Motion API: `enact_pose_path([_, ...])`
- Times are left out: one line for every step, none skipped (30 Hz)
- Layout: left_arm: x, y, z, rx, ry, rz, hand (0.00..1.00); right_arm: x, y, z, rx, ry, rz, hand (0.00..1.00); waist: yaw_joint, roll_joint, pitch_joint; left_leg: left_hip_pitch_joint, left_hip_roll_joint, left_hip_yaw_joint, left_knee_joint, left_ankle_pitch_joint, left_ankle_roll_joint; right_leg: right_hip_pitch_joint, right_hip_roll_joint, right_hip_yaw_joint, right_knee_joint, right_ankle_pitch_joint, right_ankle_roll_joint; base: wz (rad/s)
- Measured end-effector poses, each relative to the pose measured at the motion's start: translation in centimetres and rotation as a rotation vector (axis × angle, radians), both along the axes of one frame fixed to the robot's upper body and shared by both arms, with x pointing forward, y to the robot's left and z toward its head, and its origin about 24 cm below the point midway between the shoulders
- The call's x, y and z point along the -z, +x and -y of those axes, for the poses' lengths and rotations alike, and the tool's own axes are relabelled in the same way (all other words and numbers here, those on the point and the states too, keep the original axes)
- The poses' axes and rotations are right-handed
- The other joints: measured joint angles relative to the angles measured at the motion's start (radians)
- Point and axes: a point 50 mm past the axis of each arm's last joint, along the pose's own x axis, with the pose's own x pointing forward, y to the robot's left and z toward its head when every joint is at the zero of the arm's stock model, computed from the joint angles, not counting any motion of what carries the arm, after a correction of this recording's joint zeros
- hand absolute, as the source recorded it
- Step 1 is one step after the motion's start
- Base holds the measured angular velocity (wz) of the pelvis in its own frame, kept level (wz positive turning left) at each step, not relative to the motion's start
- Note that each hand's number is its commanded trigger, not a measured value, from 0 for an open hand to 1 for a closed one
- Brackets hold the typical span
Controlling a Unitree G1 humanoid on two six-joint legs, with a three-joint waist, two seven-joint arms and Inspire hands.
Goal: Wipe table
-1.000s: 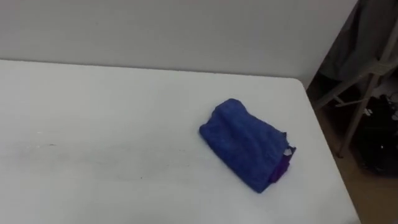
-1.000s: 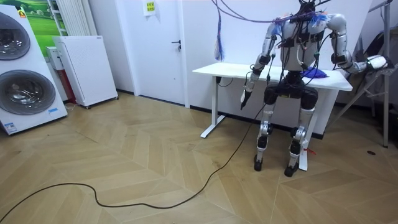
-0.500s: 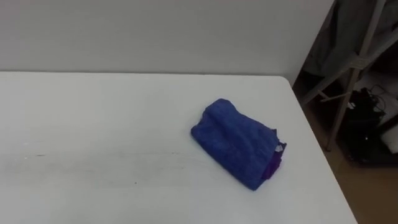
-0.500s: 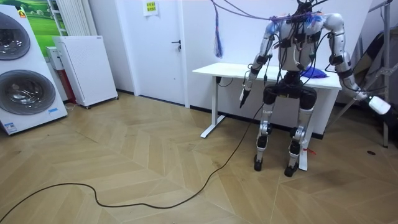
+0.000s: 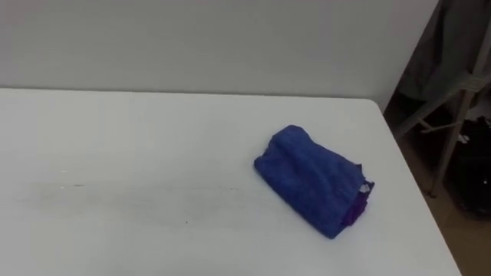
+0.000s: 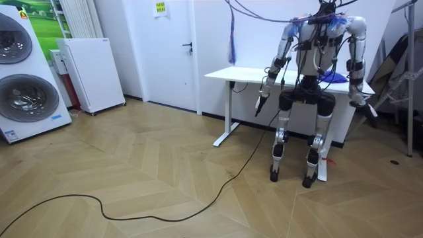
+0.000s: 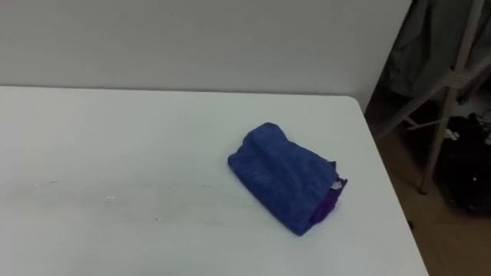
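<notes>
A folded blue cloth with a purple edge at its right end lies on the white table, right of the middle and near the right edge; nothing touches it. Faint grey smudges run across the tabletop left of the cloth. In the room view I stand close against the table's front, facing it, and the cloth lies before me. My left hand hangs below the table's edge on the room view's left. My right hand hangs low beside the table's right end.
A wall runs right behind the table. Past the table's right edge stand a slanted metal frame and a dark bag on the wooden floor. A white cabinet and washing machines stand far off on the room view's left.
My right arm has swung down from stretched out sideways to hanging beside the table's end. The head camera has shifted a little; the cloth lies where it was.
</notes>
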Motion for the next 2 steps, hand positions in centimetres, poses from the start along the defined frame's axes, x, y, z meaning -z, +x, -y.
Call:
enact_pose_path([0.16, -0.17, 0.31, 0.021, -0.002, -0.02, 0.0, 0.24, -0.09, -0.62, -0.024, 0.017, -0.018, 0.0, 0.004, 0.0, 0.0044, -0.002, -0.001, -0.005, 0.0, 0.001, 0.001, 0.0, -0.001, -0.002, 0.001, -0.001, 0.001, 0.04])
enact_pose_path([0.29, -0.32, 0.68, 0.043, 0.0, -0.036, 0.0, 0.37, -0.14, -0.98, -0.044, 0.029, -0.03, 0.0, 0.01, 0.005, 0.0122, -0.002, -0.002, -0.01, 0.0, 0.001, 0.002, 0.0, -0.001, -0.001, 0.0, 0.001, 0.002, 0.0])
